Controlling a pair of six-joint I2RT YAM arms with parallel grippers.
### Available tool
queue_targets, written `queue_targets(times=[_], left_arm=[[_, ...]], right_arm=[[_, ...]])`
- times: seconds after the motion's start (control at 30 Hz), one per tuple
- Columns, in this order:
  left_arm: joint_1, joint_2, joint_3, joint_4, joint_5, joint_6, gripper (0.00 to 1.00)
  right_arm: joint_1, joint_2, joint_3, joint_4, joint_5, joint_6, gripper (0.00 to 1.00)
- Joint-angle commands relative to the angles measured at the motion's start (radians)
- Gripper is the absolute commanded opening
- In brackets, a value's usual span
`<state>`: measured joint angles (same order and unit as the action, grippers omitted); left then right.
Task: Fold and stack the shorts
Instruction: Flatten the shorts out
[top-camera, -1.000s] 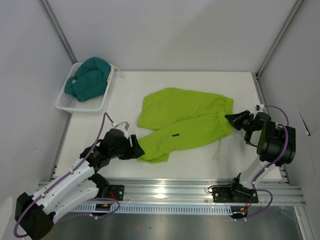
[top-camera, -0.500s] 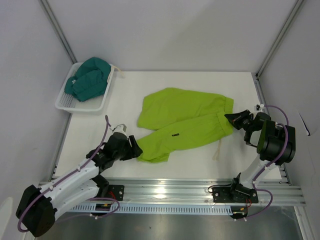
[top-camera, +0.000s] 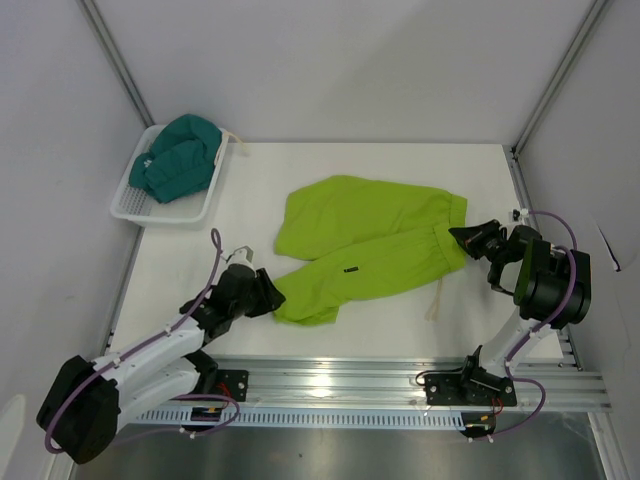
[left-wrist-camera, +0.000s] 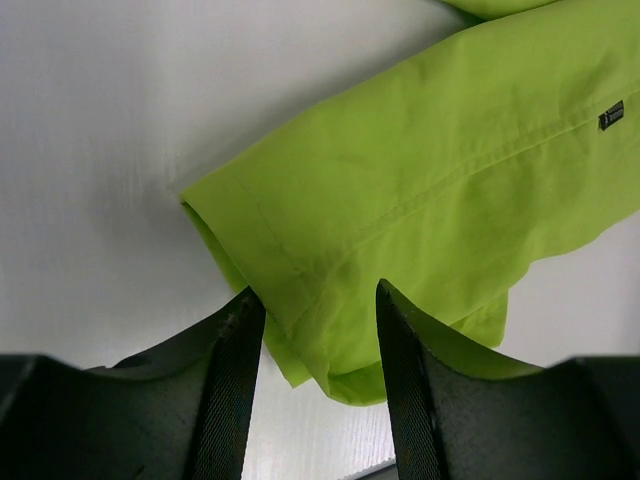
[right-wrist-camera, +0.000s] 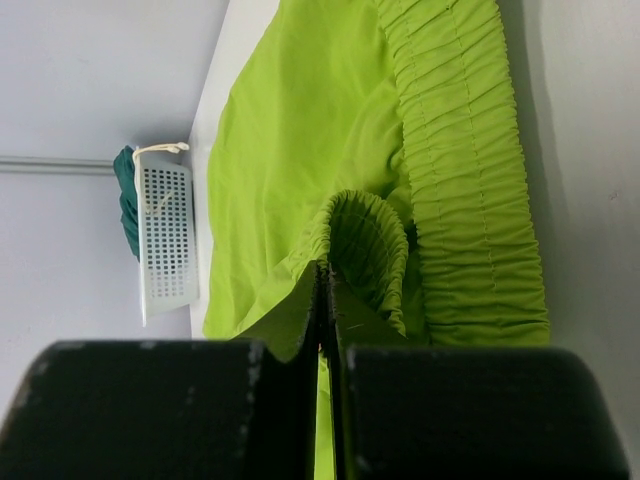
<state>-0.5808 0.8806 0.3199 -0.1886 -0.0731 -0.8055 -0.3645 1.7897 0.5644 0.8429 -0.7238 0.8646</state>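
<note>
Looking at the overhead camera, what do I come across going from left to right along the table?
White plastic mesh basket holding the dark teal shorts → left gripper → lime green fabric shorts → right gripper.

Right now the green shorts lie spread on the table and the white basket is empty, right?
Not quite. The green shorts do lie spread on the table, but the white basket holds the teal shorts, as the top view shows.
</note>
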Motion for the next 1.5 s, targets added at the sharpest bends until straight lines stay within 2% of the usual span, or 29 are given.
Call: queue_targets(times=[0.0,0.1,0.2,0.23,0.3,0.33,0.37,0.57,0.63,0.67,0.7,0.73,0.83,0.93,1.03,1.23,1.33,1.47], left_arm=[[0.015,0.040,-0.013,0.109,0.033,-0.037,0.50],[0.015,0.086,-0.016,0.129,0.041,-0.040,0.48],[0.015,0.092,-0.025,0.149,0.026,-0.046,0.33],[0.015,0.086,-0.025,0.152,0.018,-0.049,0.23],[0.016,0.066,-0.028,0.152,-0.010,-0.050,0.14],[0.016,0.057,-0.027,0.146,-0.019,-0.050,0.02],[0.016,0.038,-0.028,0.141,-0.034,-0.050,0.00],[0.056,-0.022,0.019,0.086,-0.054,-0.006,0.00],[0.128,-0.032,0.045,0.072,-0.021,0.023,0.00],[0.157,-0.032,0.050,0.074,0.004,0.034,0.00],[0.189,-0.026,0.065,0.089,0.060,0.054,0.00],[0.246,-0.017,0.076,0.092,0.091,0.064,0.00],[0.318,0.032,0.113,0.100,0.139,0.107,0.00],[0.355,0.089,0.137,0.127,0.165,0.132,0.00],[0.363,0.136,0.154,0.167,0.179,0.150,0.00],[0.366,0.181,0.169,0.184,0.184,0.175,0.00],[0.368,0.175,0.173,0.184,0.180,0.181,0.00],[0.371,0.163,0.182,0.166,0.168,0.195,0.00]], right_arm=[[-0.008,0.008,-0.004,0.056,-0.014,0.002,0.00],[-0.008,0.010,-0.004,0.058,-0.016,0.004,0.00],[-0.008,0.011,-0.004,0.061,-0.017,0.005,0.00],[-0.008,0.010,-0.004,0.061,-0.017,0.005,0.00],[-0.008,0.010,-0.006,0.062,-0.020,0.004,0.00],[-0.008,0.010,-0.006,0.062,-0.020,0.005,0.00],[-0.008,0.010,-0.006,0.062,-0.022,0.004,0.00],[-0.007,0.013,-0.009,0.068,-0.043,0.005,0.00],[-0.005,0.022,-0.011,0.076,-0.061,0.016,0.08],[-0.002,0.025,-0.012,0.091,-0.068,0.023,0.18],[-0.002,0.040,-0.011,0.103,-0.083,0.030,0.22],[-0.002,0.048,-0.011,0.125,-0.092,0.046,0.24],[-0.001,0.088,-0.008,0.171,-0.130,0.083,0.29],[0.009,0.114,-0.008,0.202,-0.158,0.105,0.33],[0.041,0.120,0.005,0.210,-0.189,0.111,0.41],[0.062,0.031,-0.001,0.076,-0.157,0.004,0.47],[0.042,0.014,-0.060,0.163,-0.149,0.045,0.49],[0.004,0.039,-0.095,0.264,-0.151,0.105,0.48]])
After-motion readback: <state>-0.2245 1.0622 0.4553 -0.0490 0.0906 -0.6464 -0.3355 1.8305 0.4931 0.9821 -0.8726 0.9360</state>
